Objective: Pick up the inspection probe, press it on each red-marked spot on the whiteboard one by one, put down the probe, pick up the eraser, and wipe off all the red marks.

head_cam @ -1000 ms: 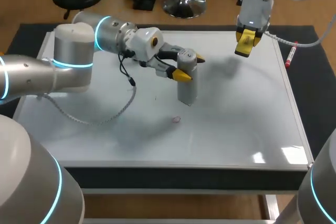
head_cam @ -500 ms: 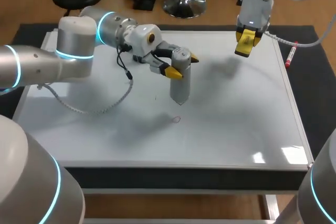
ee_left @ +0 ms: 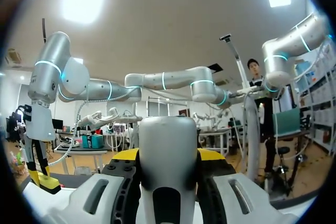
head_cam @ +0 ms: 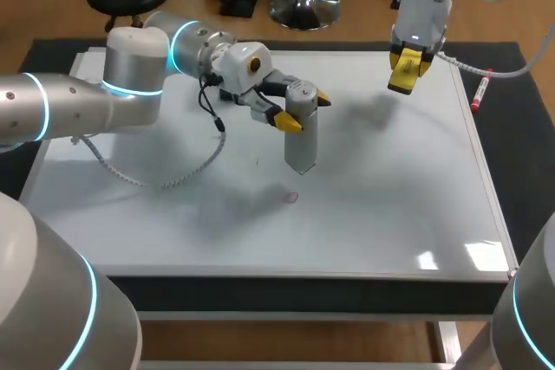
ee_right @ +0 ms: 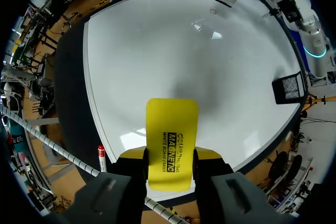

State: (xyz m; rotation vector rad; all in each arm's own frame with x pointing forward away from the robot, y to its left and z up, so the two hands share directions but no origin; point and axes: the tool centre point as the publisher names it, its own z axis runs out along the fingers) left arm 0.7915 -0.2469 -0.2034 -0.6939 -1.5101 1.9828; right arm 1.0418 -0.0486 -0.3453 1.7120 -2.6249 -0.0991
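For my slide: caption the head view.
Left tool holds the grey probe over the whiteboard; right tool holds the yellow eraser.

The whiteboard (head_cam: 390, 205) looked smooth and glossy, the probe (head_cam: 300, 140) matt grey plastic, the eraser (ee_right: 170, 129) shiny yellow plastic.

Head view looks down from behind — right wrist shares its whiteboard (head_cam: 390, 214); left wrist faces outward.
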